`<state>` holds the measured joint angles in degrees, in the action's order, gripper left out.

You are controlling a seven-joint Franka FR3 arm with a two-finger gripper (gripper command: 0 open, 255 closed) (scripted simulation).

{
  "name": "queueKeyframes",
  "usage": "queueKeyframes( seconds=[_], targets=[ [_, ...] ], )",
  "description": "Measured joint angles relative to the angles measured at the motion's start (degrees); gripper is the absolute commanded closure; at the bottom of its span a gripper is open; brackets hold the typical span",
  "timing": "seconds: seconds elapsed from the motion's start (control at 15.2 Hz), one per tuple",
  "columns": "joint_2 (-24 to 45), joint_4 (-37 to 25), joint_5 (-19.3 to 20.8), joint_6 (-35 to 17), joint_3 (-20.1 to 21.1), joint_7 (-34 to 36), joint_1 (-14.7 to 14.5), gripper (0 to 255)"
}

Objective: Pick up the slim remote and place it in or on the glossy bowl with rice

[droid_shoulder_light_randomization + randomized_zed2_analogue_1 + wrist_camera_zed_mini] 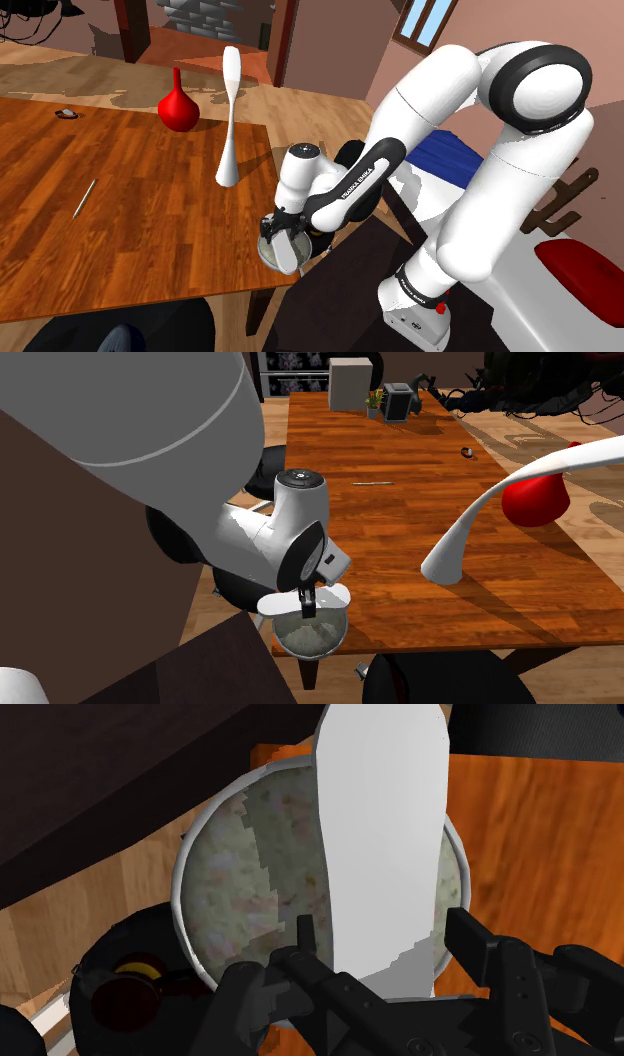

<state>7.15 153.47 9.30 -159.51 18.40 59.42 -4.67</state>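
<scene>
Spanning the left part of the shoulder view, the wooden table (120,200) carries everything. The glossy bowl (190,894) of rice sits at the table corner nearest the stand, which is why the white arm (470,150) folds back on itself and points its hand straight down, close to its own base. The tall white vase (230,120) and the red vase (180,105) stand well apart from that corner, so neither crowds the work. The slim remote (380,824), drawn plain white, lies lengthwise across the bowl, reaching from rim to rim. The gripper (385,934) hovers just above with its jaws spread, leaving a sliver of gap on each side of the remote. I judge the remote released and resting on the bowl, and the placing all but done.
</scene>
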Motion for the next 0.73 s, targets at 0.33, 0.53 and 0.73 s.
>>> queueKeyframes(
  seconds=[0.33,0.53,0.73],
  targets=[
    [0.1,0.0,0.1,-0.1,0.0,0.1,0.0,0],
    [0.1,0.0,0.1,-0.1,0.0,0.1,0.0,0],
    [-1.2,0.2,-1.1,0.9,0.5,-0.8,0.2,0]
  ],
)
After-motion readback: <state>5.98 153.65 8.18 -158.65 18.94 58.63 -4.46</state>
